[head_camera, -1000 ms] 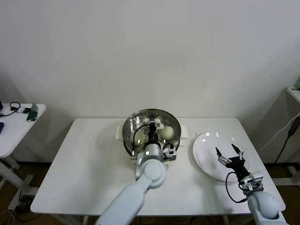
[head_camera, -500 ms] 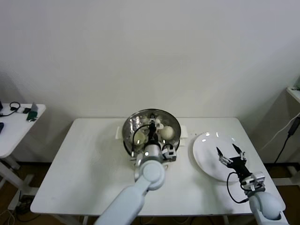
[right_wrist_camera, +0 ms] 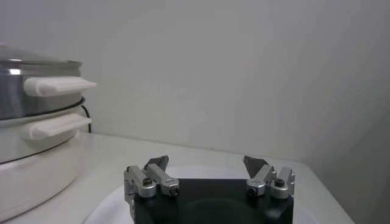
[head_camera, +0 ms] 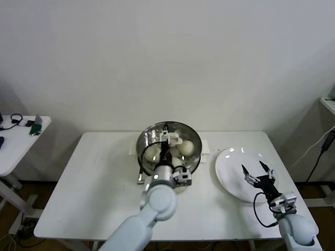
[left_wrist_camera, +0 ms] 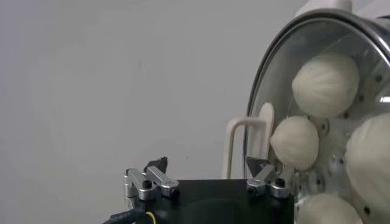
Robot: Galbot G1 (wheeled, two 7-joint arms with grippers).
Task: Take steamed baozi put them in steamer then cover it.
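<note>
- Four baozi (left_wrist_camera: 325,83) inside steamer (head_camera: 144,152), visible through glass cover (left_wrist_camera: 274,91); three discernible from head view, fourth seen only from left wrist.
- Steamer on white pot base (right_wrist_camera: 36,161), at rear centre of table (head_camera: 94,183).
- Cover seated on steamer rim, pale handle (head_camera: 165,137) on top.
- Left gripper (left_wrist_camera: 207,176) above steamer, by cover's handle, fingers (left_wrist_camera: 263,173) spread wide, holding nothing; one fingertip over cover's rim, the other off to the side of it.
- Right gripper (head_camera: 257,173) over white plate (head_camera: 230,164), well apart from steamer, fingers spread wide and empty.
- Plate bare, lying to right of steamer on table.
- Steamer side handles (right_wrist_camera: 58,85) pale, stacked one above another as seen from right wrist.
- Small side table (head_camera: 15,141) at far left, carrying dark items too small to identify.
</note>
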